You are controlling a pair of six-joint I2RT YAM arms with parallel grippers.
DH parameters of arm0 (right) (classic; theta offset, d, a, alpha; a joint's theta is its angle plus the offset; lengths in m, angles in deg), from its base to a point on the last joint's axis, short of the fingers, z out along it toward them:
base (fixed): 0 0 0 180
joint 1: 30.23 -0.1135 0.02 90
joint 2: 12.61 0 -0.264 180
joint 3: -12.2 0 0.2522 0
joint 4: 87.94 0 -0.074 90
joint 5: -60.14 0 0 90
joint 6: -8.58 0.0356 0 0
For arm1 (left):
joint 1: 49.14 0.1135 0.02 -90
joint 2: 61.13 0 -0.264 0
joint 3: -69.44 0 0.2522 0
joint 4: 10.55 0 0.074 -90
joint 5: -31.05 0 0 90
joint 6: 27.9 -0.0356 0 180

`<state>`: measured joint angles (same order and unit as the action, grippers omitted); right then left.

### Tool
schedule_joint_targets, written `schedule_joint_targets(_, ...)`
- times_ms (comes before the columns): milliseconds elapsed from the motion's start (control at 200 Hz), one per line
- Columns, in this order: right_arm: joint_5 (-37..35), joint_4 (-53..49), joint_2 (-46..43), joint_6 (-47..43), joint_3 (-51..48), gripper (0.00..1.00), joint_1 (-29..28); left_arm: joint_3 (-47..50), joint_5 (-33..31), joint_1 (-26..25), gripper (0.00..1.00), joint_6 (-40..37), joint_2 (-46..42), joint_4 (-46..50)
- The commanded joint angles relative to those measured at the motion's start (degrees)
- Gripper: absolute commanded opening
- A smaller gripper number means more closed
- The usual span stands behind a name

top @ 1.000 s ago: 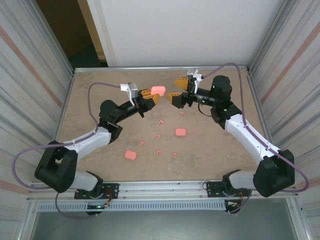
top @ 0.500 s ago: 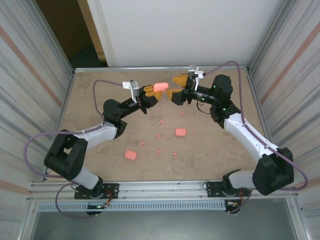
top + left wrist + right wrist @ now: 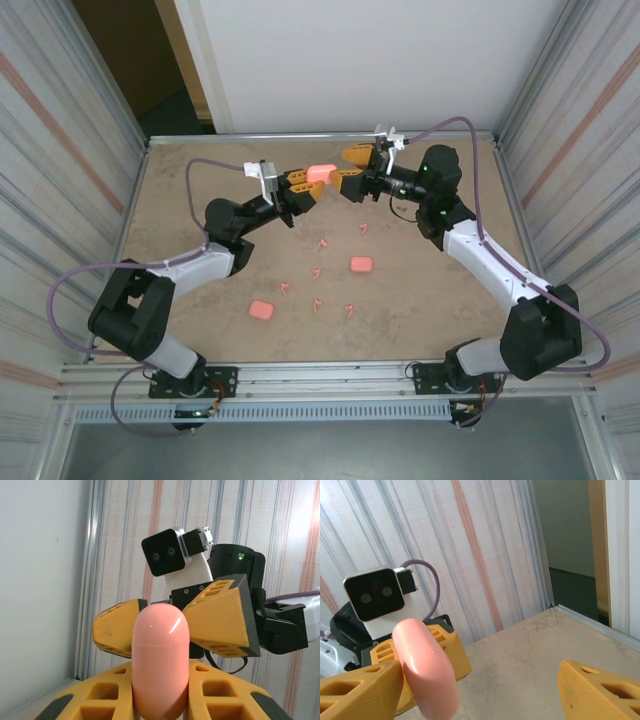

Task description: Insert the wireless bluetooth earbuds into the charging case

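- Gripping a pink charging case (image 3: 320,174), the left gripper (image 3: 306,186) holds it raised above the far middle of the table (image 3: 200,215).
- In the left wrist view, the case (image 3: 160,665) stands upright between the left gripper's (image 3: 160,702) two yellow fingers (image 3: 100,700), its lower part clamped and its rounded top free.
- The case lid appears shut, with a faint seam running across its upper part.
- The right gripper (image 3: 342,167) faces the left one, jaws spread wide, one finger on each side of the case's free end.
- In the left wrist view, the right gripper's fingers (image 3: 220,617) sit just behind the case, flanking it.
- In the right wrist view, the case (image 3: 427,670) lies just beside one right finger (image 3: 355,690). I cannot tell if they touch. The other finger (image 3: 600,690) is well apart.
- The wireless bluetooth earbuds (image 3: 316,271) lie loose on the table: six small pink pieces scattered in the middle, below both grippers, none inside a case.
- Two other pink cases rest on the table, one (image 3: 361,264) right of the earbuds and one (image 3: 261,310) nearer the left arm's base.
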<state>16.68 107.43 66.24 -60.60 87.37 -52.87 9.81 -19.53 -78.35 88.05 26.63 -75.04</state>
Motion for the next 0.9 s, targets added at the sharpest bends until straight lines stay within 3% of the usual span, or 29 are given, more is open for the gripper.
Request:
schedule_joint_targets(0,0.0,1.8,0.8,1.5,2.7,0.78,-0.4,-2.0,1.5,0.3,0.0,0.5,0.2,-2.7)
schedule_joint_targets(892,-2.6,0.3,4.7,2.3,6.3,0.73,-0.2,-1.7,2.2,0.2,0.0,-0.2,-1.0,-2.0)
